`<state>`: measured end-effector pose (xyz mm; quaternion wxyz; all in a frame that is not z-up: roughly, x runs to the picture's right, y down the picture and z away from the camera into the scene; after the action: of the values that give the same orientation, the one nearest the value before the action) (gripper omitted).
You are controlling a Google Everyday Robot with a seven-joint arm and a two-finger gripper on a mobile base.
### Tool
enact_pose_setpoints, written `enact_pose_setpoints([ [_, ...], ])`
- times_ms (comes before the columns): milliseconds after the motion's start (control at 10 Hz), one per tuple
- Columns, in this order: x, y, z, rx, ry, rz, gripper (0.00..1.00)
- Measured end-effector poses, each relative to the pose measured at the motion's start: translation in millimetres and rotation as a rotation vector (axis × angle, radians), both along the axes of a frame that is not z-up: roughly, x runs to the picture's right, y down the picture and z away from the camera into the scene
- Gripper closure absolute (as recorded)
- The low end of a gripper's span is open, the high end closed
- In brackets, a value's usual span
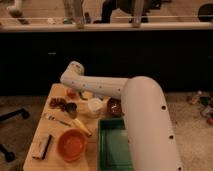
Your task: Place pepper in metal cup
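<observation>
Now pincer (71,93) hidden behind arm, state untellable; metal cup (71,108) just below.

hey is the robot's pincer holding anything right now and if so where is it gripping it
It cannot be told. The pincer is at the far left of the table, hidden behind the arm's white wrist, above the metal cup. No pepper shows.

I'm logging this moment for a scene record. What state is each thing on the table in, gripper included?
gripper: at the table's far left end, hidden behind the arm.
metal cup: upright, near the left edge.
white container: upright, beside the metal cup.
orange bowl: upright, open side up, at the near end.
maroon bowl: upright, partly behind the arm.
green tray: flat on the table.
pepper: not visible.
</observation>
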<state>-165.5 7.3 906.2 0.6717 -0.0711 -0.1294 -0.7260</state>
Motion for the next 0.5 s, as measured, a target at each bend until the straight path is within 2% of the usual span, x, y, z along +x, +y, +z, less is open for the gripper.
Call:
enact_pose_setpoints([
  [400, -11.1, -0.4, -21.8, 0.070, -0.033, 0.015, 0.90],
  [500, -12.2, 0.1, -24.7, 0.076, -0.038, 0.017, 0.90],
])
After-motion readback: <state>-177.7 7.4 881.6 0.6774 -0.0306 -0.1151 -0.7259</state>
